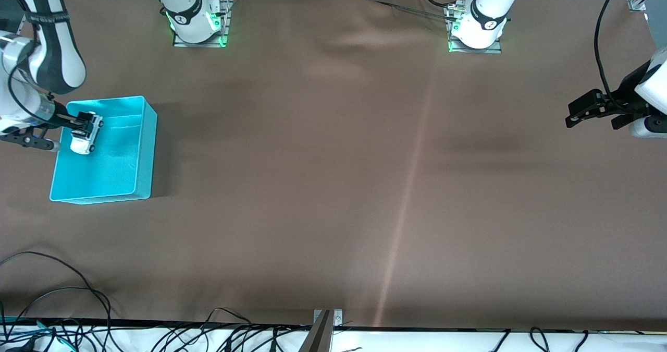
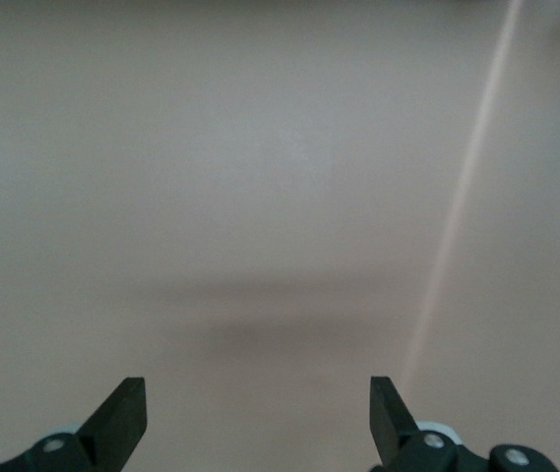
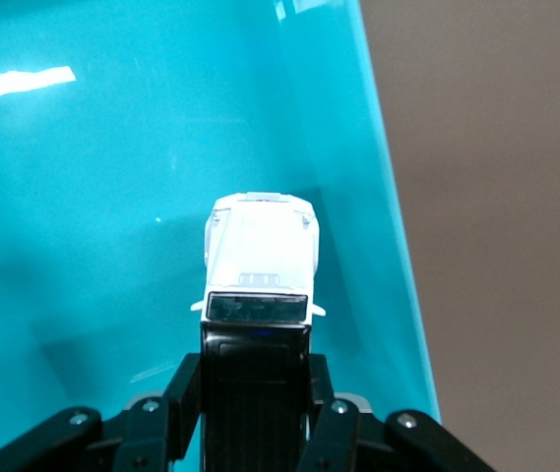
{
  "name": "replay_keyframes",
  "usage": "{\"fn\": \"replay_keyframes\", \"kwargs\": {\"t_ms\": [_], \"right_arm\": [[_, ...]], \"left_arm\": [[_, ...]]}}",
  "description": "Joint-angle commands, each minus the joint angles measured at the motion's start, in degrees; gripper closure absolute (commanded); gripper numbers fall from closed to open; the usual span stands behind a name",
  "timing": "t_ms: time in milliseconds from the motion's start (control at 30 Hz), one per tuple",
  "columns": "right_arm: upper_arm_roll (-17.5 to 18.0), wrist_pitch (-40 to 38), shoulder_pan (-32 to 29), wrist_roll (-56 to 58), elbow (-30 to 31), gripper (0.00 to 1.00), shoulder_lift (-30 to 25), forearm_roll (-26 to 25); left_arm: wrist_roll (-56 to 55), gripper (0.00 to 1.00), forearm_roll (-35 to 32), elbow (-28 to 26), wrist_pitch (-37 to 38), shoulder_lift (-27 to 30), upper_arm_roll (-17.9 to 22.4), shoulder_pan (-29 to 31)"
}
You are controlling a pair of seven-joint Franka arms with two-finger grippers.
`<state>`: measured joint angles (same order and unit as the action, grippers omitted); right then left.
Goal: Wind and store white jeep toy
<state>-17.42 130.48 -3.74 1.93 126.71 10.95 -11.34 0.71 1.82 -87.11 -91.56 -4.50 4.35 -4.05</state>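
Cables [image 1: 62, 310] trail along the near edge of the table [image 1: 333, 195], and past them I see only bare brown cloth with a pale streak of light across it.

Farther up, at the right arm's end, sits the cyan bin [image 1: 143, 154]. My right gripper [image 1: 82, 122] hangs over the bin's open top, pinching the white jeep toy [image 1: 87, 133]. In the right wrist view the fingers [image 3: 183, 385] press on the black rear section of the toy [image 3: 260, 258], its white hood pointing away toward the bin [image 3: 112, 197] floor. So the toy is in the air above the bin, not yet resting in it.

I judge the toy light and rigid, hard plastic with smooth sides that could slip or twist in a narrow pinch. Its flat flanks, across the body, look like the safest place to hold; the wheels and small trim seem the parts most likely to snag or snap. A low release should spare it a bounce.

My left gripper [image 1: 594, 113] waits over the cloth at the left arm's end, fingers [image 2: 122, 418] spread wide with nothing between them.

I cannot make out any winding key or pull-back mechanism, nor whether the toy is wound. The black rear hides most of the contact, and part of the right arm is cut off at the frame edge.
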Motion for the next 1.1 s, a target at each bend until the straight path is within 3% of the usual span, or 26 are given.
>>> {"fn": "replay_keyframes", "kwargs": {"t_ms": [0, 867, 967, 1067], "right_arm": [[0.11, 0.39, 0.13, 0.01, 0.73, 1.0, 0.29, -0.53], [0.28, 7.24, 0.04, -3.24, 1.97, 0.99, 7.59, 2.55], [0.37, 7.77, 0.04, -3.16, 1.97, 0.87, 8.12, 4.22], [0.37, 7.77, 0.04, -3.16, 1.97, 0.6, 8.29, 4.84]], "left_arm": [[1.05, 0.0, -1.56, 1.41, 1.12, -0.68, 0.13, -0.43], [1.05, 0.0, -1.56, 1.41, 1.12, -0.68, 0.13, -0.43], [1.05, 0.0, -1.56, 1.41, 1.12, -0.59, 0.13, -0.43], [1.05, 0.0, -1.56, 1.41, 1.12, -0.68, 0.13, -0.43]]}}
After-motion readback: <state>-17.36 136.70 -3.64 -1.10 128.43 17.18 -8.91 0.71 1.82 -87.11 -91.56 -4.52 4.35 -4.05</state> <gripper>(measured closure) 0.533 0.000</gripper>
